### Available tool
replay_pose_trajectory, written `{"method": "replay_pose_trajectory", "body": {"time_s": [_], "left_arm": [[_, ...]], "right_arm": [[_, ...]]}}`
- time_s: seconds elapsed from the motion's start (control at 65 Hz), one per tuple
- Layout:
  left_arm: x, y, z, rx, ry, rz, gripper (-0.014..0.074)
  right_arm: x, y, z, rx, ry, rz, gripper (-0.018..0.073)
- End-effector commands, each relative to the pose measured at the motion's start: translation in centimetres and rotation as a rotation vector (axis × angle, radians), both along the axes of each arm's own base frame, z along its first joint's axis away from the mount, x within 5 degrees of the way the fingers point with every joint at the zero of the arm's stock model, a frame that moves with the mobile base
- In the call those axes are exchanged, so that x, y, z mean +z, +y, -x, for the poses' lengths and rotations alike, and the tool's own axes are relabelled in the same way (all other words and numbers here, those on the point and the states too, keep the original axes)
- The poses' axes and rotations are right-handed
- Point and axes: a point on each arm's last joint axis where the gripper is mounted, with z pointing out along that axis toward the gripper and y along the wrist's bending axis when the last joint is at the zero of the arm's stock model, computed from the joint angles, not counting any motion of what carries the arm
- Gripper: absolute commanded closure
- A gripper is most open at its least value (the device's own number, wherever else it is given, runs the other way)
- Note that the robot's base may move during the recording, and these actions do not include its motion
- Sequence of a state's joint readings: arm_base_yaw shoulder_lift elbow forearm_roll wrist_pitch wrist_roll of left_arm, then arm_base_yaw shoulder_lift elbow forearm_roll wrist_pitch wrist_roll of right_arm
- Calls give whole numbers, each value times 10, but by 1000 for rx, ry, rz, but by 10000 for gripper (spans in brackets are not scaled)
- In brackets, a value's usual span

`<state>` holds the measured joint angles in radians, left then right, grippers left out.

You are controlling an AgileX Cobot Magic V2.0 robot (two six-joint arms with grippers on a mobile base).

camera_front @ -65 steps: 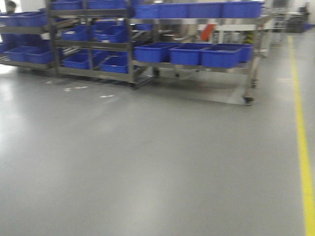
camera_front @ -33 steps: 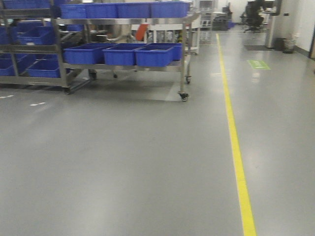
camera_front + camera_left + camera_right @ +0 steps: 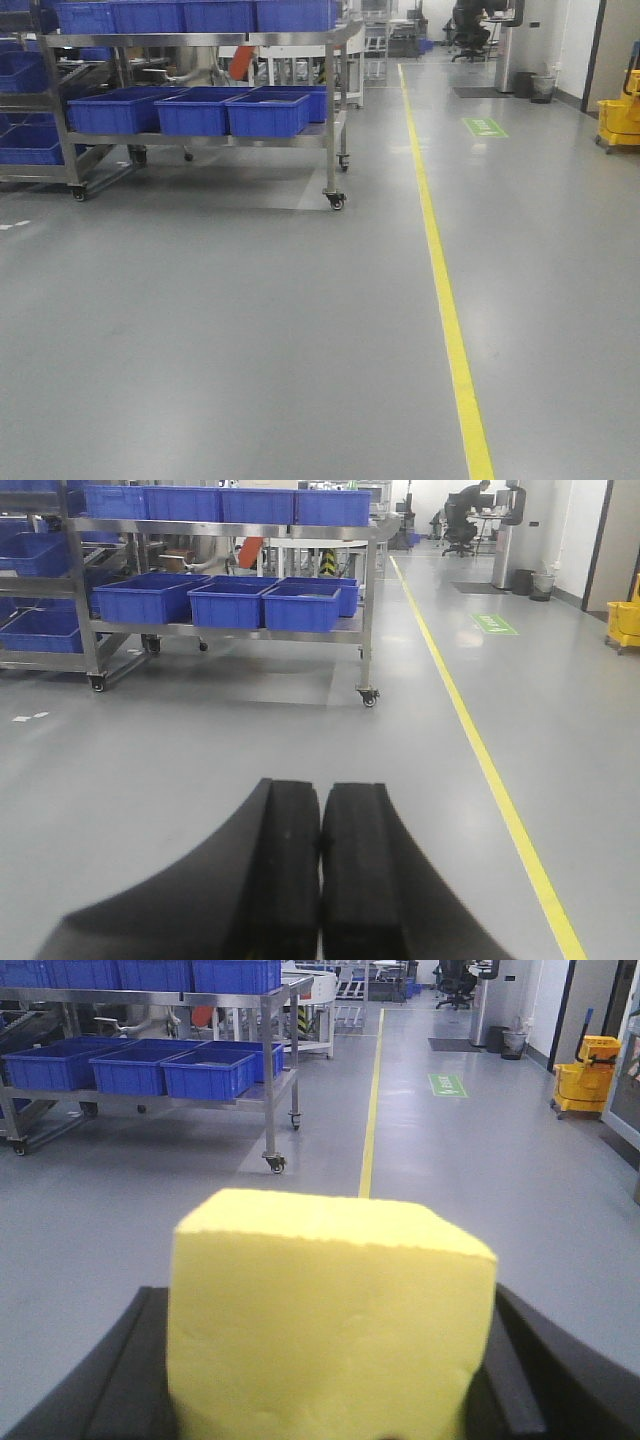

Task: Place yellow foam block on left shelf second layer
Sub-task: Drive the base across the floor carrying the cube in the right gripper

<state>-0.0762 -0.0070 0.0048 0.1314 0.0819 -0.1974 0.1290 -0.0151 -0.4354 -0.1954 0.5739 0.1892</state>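
Left gripper (image 3: 321,792): black fingers pressed flat together, nothing between them; 6 o'clock in its wrist view.
Right gripper (image 3: 325,1295): clamped on the bright yellow cube-shaped foam block (image 3: 330,1350), a black finger on each side.
Block's place: 6 o'clock in the right wrist view.
Steel wheeled rack (image 3: 200,41) with blue plastic bins (image 3: 268,115): 10 o'clock, front view.
Yellow floor line (image 3: 446,300): 5 o'clock toward 12.

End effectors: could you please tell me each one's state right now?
Left end effector: closed, empty.
Right end effector: holding the bright yellow cube-shaped foam block.
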Motion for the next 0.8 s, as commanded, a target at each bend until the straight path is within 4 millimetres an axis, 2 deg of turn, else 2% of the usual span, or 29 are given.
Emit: {"method": "replay_pose_trajectory", "body": {"time_s": [0.0,0.784], "left_arm": [[-1,-1,-1,-17,-53,15,460],[-1,-1,-1,-17,-53,15,460]], "right_arm": [[16,0,5,2,-125,17,239],[16,0,5,2,-125,17,239]]}}
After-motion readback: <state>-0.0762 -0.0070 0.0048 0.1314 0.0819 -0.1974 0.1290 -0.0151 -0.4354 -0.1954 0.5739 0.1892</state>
